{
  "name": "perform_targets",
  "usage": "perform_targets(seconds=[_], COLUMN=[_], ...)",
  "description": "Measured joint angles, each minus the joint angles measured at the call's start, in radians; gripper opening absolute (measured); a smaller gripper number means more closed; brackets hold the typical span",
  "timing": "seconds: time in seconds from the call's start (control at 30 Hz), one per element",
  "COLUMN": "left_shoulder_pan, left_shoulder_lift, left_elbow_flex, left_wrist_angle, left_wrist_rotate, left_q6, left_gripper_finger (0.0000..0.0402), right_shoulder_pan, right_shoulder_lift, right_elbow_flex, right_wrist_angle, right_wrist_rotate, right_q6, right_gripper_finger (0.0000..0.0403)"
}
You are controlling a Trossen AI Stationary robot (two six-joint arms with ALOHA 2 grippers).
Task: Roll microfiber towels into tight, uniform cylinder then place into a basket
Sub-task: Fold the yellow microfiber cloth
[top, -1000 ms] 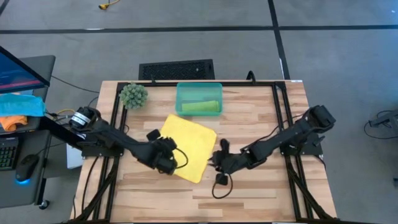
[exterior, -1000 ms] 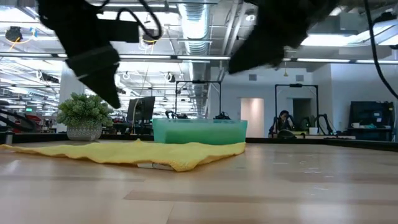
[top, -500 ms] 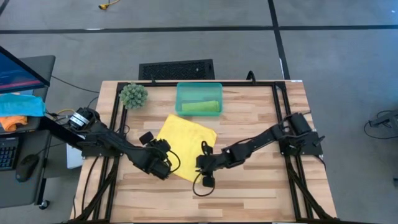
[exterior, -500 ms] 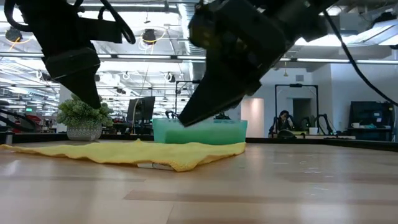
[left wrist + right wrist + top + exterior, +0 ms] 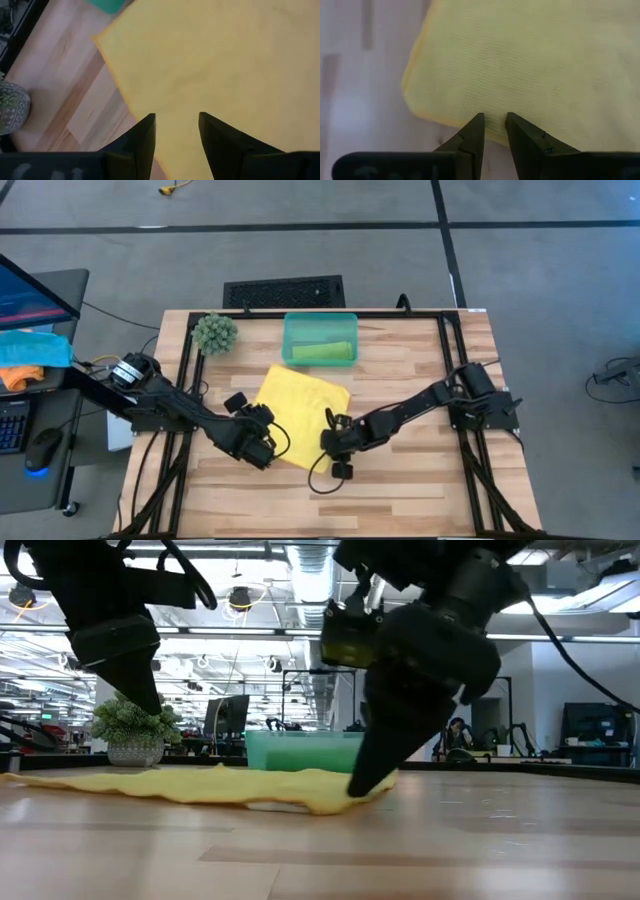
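High view: both grippers, left [image 5: 262, 442] & right [image 5: 333, 442], jaws open, at yellow towel's [image 5: 303, 412] near-edge corners; right probably touching. Pinch both evenly w/ edge straight, roll toward basket [image 5: 320, 321].

From desk level, the right claw [image 5: 362, 780] covers part of the basket [image 5: 290, 750], but the green towel [image 5: 322, 352] inside still shows through the wall. The yellow towel [image 5: 210, 60] runs off both wrist pictures.
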Motion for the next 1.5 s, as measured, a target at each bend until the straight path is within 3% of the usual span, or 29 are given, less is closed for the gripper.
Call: perform_targets(seconds=[0.4,0.8,1.1,1.33,1.5], left_shoulder_pan=[0.000,-0.002,-0.105,-0.224,-0.270], left_shoulder_lift=[0.000,0.001,0.001,0.001,0.001], left_elbow_flex=[0.000,0.000,0.000,0.000,0.000], left_wrist_angle=[0.019,0.180,0.339,0.399,0.467], left_wrist_rotate=[0.037,0.070,0.077,0.070,0.068], left_q6=[0.078,0.263,0.458,0.457,0.456], left_gripper_finger=[0.0144,0.0144,0.0144,0.0144,0.0144], right_shoulder_pan=[0.054,0.204,0.355,0.503,0.547], right_shoulder_lift=[-0.075,-0.222,-0.305,-0.277,-0.259], right_elbow_flex=[-0.006,-0.010,-0.009,-0.048,-0.049], right_wrist_angle=[-0.401,-0.562,-0.575,-0.509,-0.438], right_wrist_rotate=[0.017,0.229,0.451,0.506,0.547], right_q6=[0.138,0.270,0.335,0.482,0.529], right_gripper_finger=[0.0108,0.0108,0.0108,0.0108,0.0108])
